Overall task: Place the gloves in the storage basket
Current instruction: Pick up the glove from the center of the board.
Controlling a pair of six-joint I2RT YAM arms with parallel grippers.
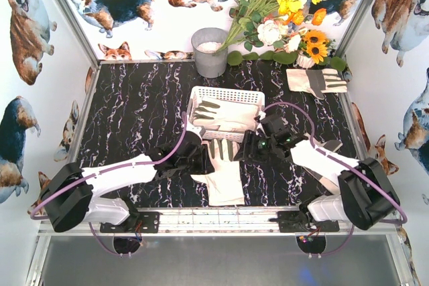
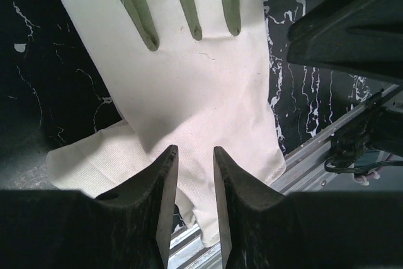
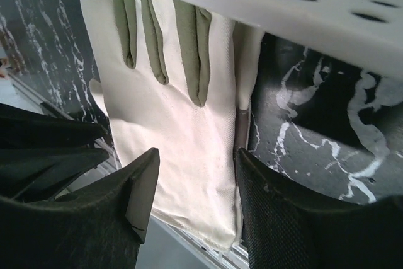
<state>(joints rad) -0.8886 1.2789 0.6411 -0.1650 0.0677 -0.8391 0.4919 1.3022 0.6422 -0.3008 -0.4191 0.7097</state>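
Observation:
A cream-white glove [image 1: 226, 179] with grey finger patches lies flat on the black marbled table, just in front of the white slotted storage basket [image 1: 224, 92]. Its thumb sticks out to the side. My left gripper [image 1: 202, 155] is open and hovers over the glove's palm, with nothing between the jaws. My right gripper [image 1: 249, 151] is open on the glove's other side, over its palm [image 3: 182, 130] and close to the basket wall [image 3: 283, 4]. Another glove [image 1: 218, 113] lies inside the basket. One more glove [image 1: 316, 80] lies at the back right.
A grey metal bucket [image 1: 210, 51] stands behind the basket. A bunch of artificial flowers [image 1: 281, 11] leans at the back right. The metal rail [image 1: 221, 218] of the table's near edge runs just below the glove's cuff. The enclosure walls bear dog pictures.

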